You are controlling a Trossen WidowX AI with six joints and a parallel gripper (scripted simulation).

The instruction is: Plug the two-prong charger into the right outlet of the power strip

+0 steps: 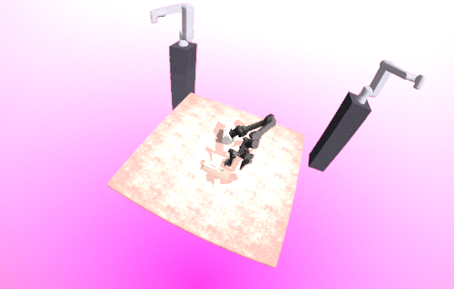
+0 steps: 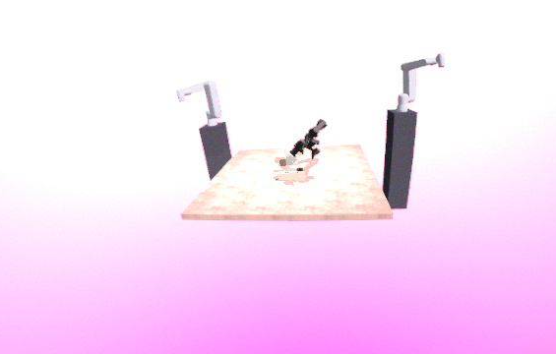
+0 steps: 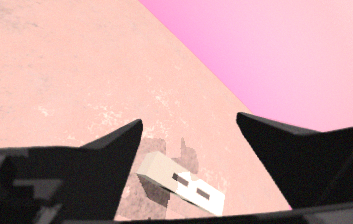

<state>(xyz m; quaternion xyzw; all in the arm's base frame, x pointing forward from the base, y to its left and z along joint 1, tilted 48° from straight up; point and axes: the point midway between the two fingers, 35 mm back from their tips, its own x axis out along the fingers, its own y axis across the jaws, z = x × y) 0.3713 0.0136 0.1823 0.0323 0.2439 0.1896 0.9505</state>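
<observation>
The power strip is a pale beige-white block with dark slots on its top, lying on the table. The charger looks like a small dark block at the strip's right end in the exterior view; in the top view it merges with a dark finger, and I cannot make it out in the wrist view. My black gripper is open and empty. It hangs above the table near the strip's right end. In the wrist view the strip shows low between the fingers, partly cut off by the gripper body. The prongs cannot be made out.
The table has shadows around the strip. A pale grey block stands by the arm's lower end, behind the strip. Two light grey arms on dark pillars stand beyond the table.
</observation>
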